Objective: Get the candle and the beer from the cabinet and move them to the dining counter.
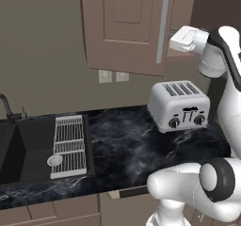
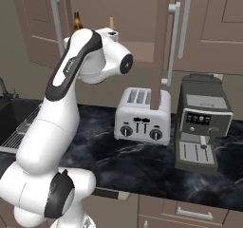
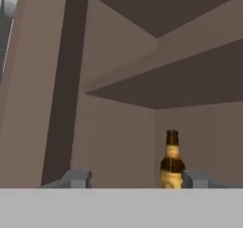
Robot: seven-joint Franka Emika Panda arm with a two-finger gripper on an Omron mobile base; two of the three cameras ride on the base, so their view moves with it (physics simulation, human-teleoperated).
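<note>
the small brown glass beer bottle with a narrow neck and an amber-yellow label [image 3: 172, 159] stands upright on the bottom shelf inside the open taupe-brown wall cabinet [image 2: 209, 27], its long axis vertical and its neck pointing up toward the shelf above. in the hand view it rises just inside the right fingertip of the end effector [image 3: 135, 178], well off the midline between the two tips. in the right base view its neck [image 2: 76, 20] shows above the white arm's shoulder, back in the cabinet opening.

the slender golden-tan candlestick [image 2: 111, 23] also stands upright in the cabinet, to the right of the bottle in the right base view, apart from it; its lower part is hidden behind the arm.

the end effector's fingertips [image 3: 78, 178] stand wide apart with nothing between them; the bottle is beyond them, not gripped. whether the right tip touches the bottle cannot be told.

below the cabinet, a silver four-slot toaster [image 1: 179, 106] sits on the black counter with white marble veining [image 1: 127, 145]. a dark espresso machine [image 2: 201, 122] stands just to its right in the right base view. a black sink with a wire rack [image 1: 69, 145] lies at the counter's left.
</note>
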